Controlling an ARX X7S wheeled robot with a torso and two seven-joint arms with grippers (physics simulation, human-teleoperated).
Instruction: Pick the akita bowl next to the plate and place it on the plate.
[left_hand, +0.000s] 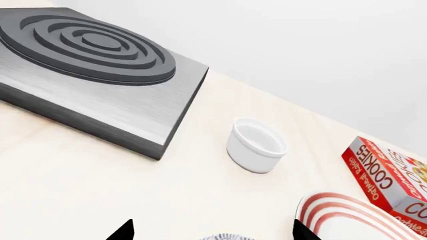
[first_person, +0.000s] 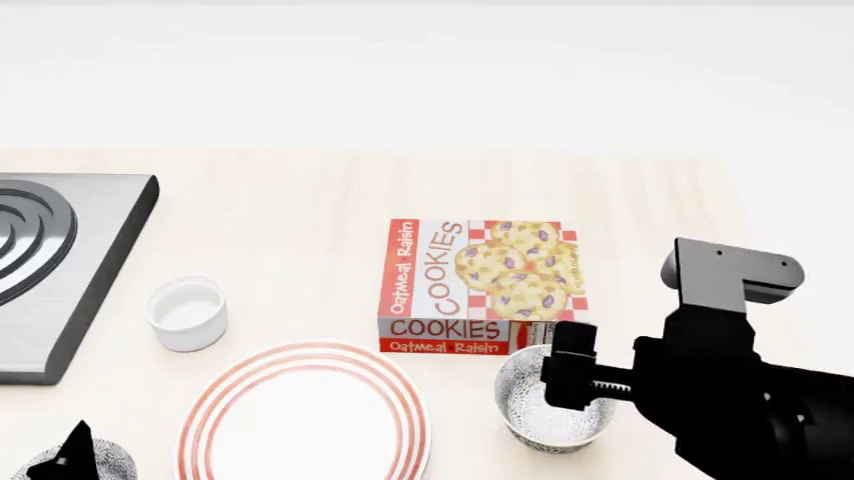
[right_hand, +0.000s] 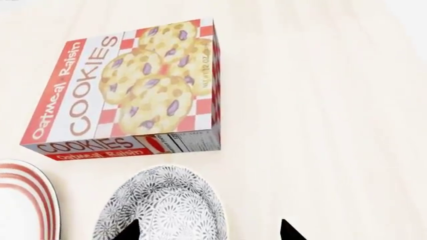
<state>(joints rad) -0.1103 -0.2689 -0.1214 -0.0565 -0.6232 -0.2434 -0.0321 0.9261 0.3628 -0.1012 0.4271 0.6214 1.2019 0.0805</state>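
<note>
The akita bowl (first_person: 534, 425), white with a dense grey-black pattern, stands just right of the red-ringed plate (first_person: 307, 415). My right gripper (first_person: 577, 385) hangs over the bowl's right side and hides part of it. In the right wrist view the right gripper (right_hand: 209, 232) is open. One fingertip is over the akita bowl (right_hand: 163, 205), the other over bare table, so the jaws straddle its wall. A second speckled bowl (first_person: 114, 465) sits left of the plate under my open left gripper (left_hand: 213, 232), with only its rim (left_hand: 227, 236) showing between the fingertips.
An Oatmeal Raisin cookie box (first_person: 481, 285) lies flat right behind the plate and the akita bowl. A small plain white cup (first_person: 187, 313) stands left of the box. A grey stove burner block (first_person: 67, 270) fills the left side. The pale table (first_person: 267, 200) stretches away behind.
</note>
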